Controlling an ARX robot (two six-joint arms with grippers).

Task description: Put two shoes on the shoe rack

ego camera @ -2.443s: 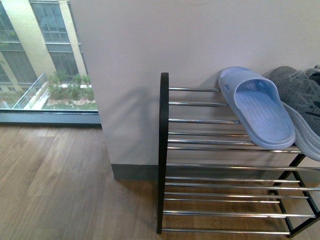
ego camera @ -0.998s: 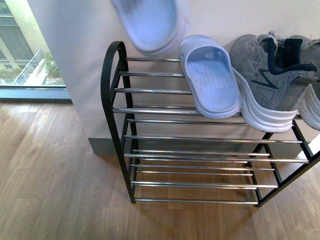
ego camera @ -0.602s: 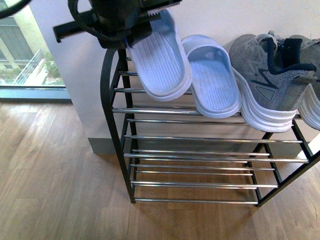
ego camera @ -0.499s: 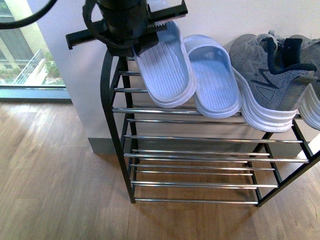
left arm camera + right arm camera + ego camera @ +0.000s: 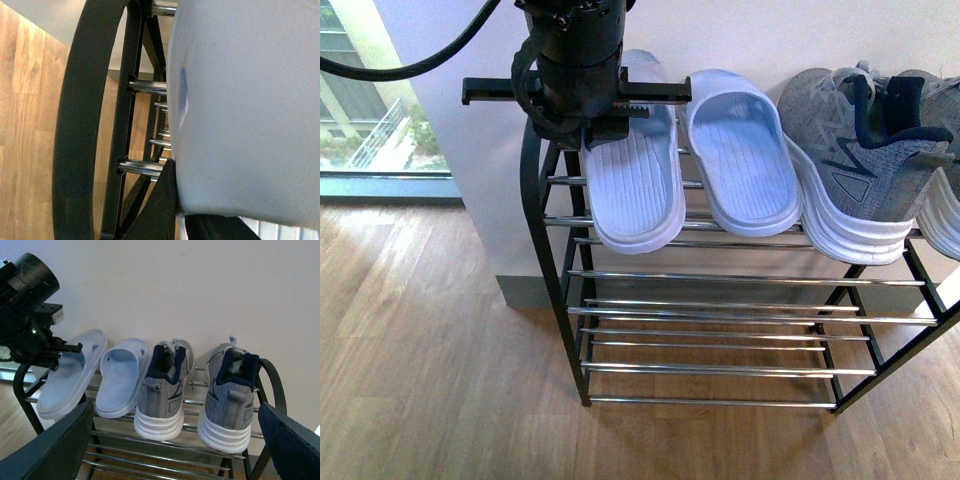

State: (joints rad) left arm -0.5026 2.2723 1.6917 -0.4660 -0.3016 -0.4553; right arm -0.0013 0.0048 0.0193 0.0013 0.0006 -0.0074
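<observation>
1. We see both sneakers already on the rack (image 5: 272, 377): one sneaker (image 5: 162, 392) and the other sneaker (image 5: 227, 400) stand side by side on the top bars at the rack's right end, heels toward the right wrist camera, toes near the wall.
2. Our left gripper (image 5: 582, 100) is at the rack's left end, clamped on a slide (image 5: 632, 190) whose sole rests on the top bars; the left wrist view shows a dark finger pressed against the slide's pale edge.
3. A second slide (image 5: 742, 150) lies just beside it, touching the nearer sneaker (image 5: 855, 160).
4. Our right gripper (image 5: 175, 450) stands spread wide, well back from the rack, holding nothing.
5. We judge the sneakers light, with a soft knit upper that would crush under the pads, and a thick, firmer white sole.
6. If either needs shifting, we would take it at the padded heel collar or across the sole's sides, not the laces.
7. The round chrome bars look slippery, so a sneaker nudged sideways could tip between them.
</observation>
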